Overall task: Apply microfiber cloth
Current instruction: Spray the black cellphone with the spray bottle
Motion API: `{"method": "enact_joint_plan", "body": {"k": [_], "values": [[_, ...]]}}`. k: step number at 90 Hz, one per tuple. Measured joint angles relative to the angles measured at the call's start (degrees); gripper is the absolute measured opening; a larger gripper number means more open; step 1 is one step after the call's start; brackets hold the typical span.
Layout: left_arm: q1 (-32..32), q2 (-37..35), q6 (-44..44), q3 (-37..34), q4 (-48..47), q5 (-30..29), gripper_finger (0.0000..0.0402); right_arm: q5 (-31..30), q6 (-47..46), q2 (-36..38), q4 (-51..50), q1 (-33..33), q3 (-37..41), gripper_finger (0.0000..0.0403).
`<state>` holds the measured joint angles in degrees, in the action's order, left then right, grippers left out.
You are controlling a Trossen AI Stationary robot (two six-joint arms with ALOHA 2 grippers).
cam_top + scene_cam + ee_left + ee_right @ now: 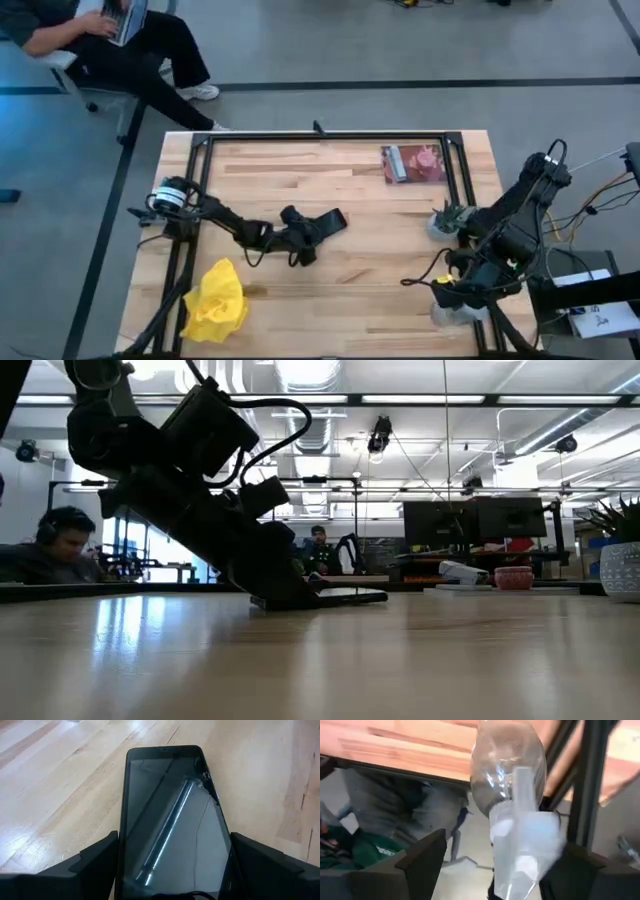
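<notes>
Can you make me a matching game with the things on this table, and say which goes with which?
Things:
1. microfiber cloth
2. phone
3. spray bottle
4. potted plant

Descriptions:
A. cracked screen, between the left gripper's fingers
B. clear, between the right gripper's open fingers
C. yellow, crumpled near the table's edge
D. green, beside the right arm

Pairs: 1-C, 2-A, 3-B, 4-D

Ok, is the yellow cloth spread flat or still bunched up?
Bunched up. The microfiber cloth sits crumpled in irregular folds near the table's front left corner, untouched; the left gripper is at the phone instead.
</notes>
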<state>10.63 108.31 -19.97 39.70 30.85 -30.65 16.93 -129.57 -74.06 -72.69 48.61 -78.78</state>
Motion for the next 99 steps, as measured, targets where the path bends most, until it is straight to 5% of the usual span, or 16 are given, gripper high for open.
{"method": "enact_joint_plan", "body": {"k": [36,83,99], "values": [[0.02,-0.02,-0.01,0.00,0.02,0.01,0.0328,-5.46,8.89,-0.09,-0.45,0.01,0.04,0.0213],[0.02,-0.04,-0.04,0.02,0.02,0.05,0.0328,-8.51,17.03,0.02,-1.02,0.00,0.04,0.0042],[0.02,-0.04,-0.04,0.02,0.02,0.07,0.0328,-9.12,20.38,0.07,-1.64,-0.21,-0.09,0.0037]]}}
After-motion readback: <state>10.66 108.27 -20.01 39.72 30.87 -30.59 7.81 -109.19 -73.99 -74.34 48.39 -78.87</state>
